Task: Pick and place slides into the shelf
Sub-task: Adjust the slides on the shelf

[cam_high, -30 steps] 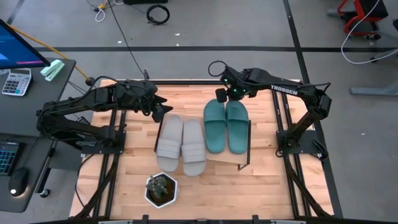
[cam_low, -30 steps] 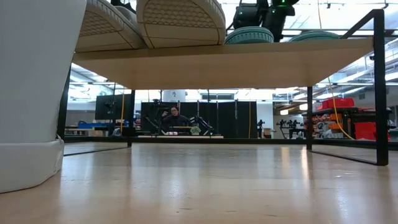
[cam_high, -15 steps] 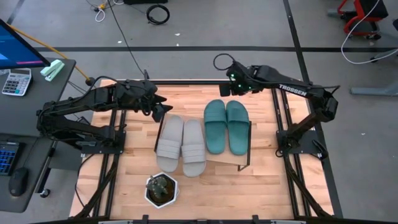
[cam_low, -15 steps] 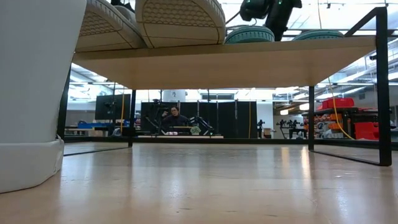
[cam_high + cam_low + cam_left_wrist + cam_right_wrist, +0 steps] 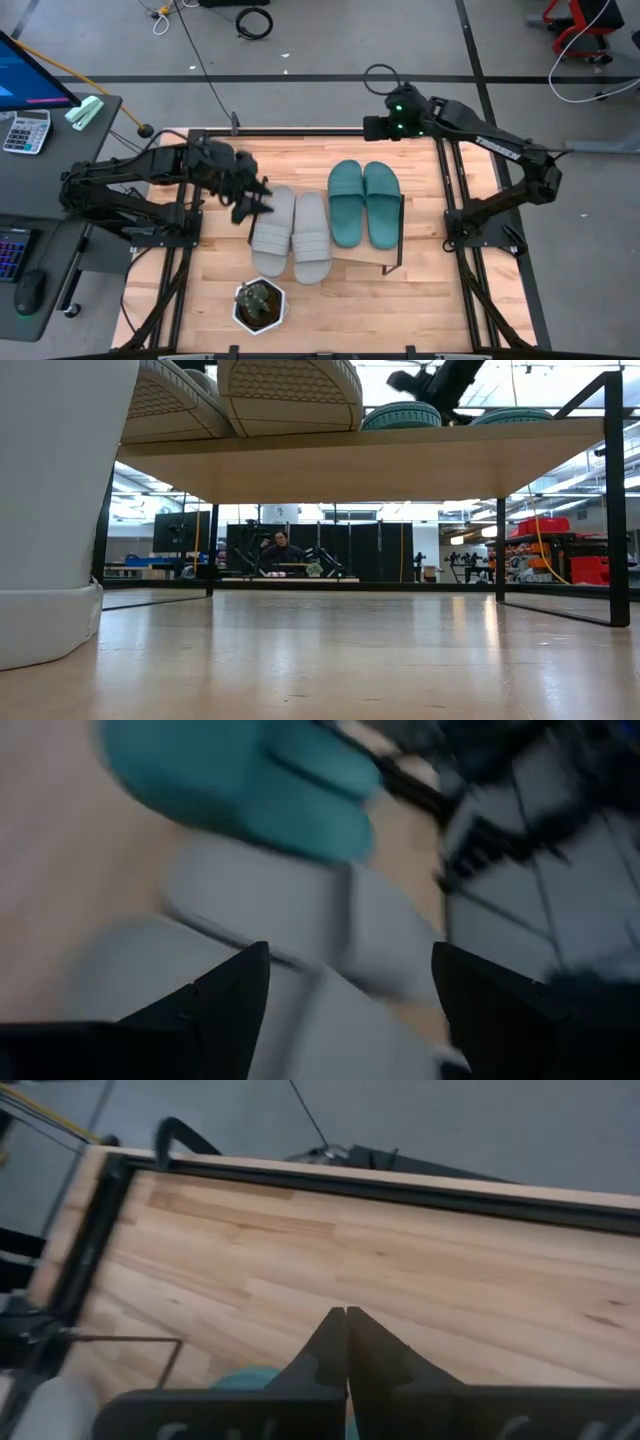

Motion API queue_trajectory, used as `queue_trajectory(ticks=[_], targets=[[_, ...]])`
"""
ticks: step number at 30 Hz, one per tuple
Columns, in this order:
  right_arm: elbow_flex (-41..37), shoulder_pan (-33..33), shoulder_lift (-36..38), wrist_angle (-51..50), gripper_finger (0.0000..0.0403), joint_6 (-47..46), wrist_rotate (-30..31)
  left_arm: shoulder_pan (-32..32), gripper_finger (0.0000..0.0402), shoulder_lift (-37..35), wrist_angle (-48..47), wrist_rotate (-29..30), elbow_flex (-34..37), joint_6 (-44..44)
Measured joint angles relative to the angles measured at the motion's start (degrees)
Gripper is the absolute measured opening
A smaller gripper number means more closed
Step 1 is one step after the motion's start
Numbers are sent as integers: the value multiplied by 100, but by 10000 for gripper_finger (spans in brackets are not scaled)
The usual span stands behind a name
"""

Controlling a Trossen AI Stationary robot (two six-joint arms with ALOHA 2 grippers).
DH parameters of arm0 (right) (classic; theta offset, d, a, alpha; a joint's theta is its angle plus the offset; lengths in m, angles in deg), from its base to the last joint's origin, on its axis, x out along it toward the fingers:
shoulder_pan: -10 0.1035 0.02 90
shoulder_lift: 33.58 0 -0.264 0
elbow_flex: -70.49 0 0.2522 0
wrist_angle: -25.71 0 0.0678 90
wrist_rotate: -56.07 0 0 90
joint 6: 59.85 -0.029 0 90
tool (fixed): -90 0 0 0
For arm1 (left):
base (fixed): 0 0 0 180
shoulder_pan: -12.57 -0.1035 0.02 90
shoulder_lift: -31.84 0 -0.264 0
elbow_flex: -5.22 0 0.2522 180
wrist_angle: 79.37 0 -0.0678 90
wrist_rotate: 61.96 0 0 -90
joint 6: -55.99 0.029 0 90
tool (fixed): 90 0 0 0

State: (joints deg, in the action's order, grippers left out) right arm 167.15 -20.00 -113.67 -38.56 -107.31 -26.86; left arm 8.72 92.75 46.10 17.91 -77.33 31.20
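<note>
All four slides lie on the shelf (image 5: 392,255), the teal toes toward 12 o'clock, the grey toes toward 6 o'clock. The grey pair (image 5: 291,233) takes the 9 o'clock half, the two touching side by side, with toes overhanging the 6 o'clock edge. The teal pair (image 5: 362,203) takes the 3 o'clock half, also touching each other and lying just beside the grey pair. In the low view the grey soles (image 5: 290,395) show above the board's edge, with the teal ones (image 5: 401,416) farther along it.

The left gripper (image 5: 252,198) hangs at 9 o'clock of the grey pair, just beside the outer grey slide — its fingers (image 5: 225,992) are spread, with nothing between them, and its wrist view looks across grey straps to a teal one.

The right gripper (image 5: 372,127) is up at 12 o'clock, apart from the teal toes and over the table's (image 5: 220,305) far edge; its fingers (image 5: 325,1348) are pressed together, empty.

A white pot (image 5: 259,305) with a small plant stands at 6 o'clock of the grey pair.
</note>
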Motion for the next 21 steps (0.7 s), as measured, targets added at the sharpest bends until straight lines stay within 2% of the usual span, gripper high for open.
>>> queue_trajectory(ticks=[7,13,17,21], targets=[[0,242,675,-19,8,-93,-1,510,235,19,-1037,-165,2,-98],[0,625,996,-24,3,-82,-1,894,189,19,-1174,-30,2,-113],[0,1098,1240,-115,6,7,44,1114,155,19,-1146,281,2,-202],[0,1862,1459,-151,3,141,59,1258,119,19,-1129,461,2,-334]])
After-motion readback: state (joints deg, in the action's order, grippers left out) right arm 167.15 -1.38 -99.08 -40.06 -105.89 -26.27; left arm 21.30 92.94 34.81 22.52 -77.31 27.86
